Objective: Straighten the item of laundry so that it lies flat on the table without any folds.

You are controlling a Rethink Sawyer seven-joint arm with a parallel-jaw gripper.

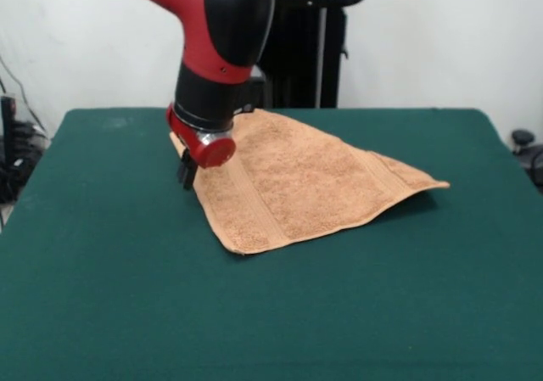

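My pincer (187, 177) low at towel (297, 182) left edge on green worktop (102, 271); grip state unclear; right corner lifted.

I see the towel (297, 182) as rough, looped terry cloth, matt, with flatter woven bands near its edges. The desk (110, 296) wears a matt, felt-like green cloth. My arm's (216, 25) red and black shells look like smooth, glossy plastic; the tool (186, 176) is dull black.

Orange-tan terry towel (310, 182) spread on dark green felt table (127, 305); black gripper (186, 176) at towel's left edge, possibly touching.
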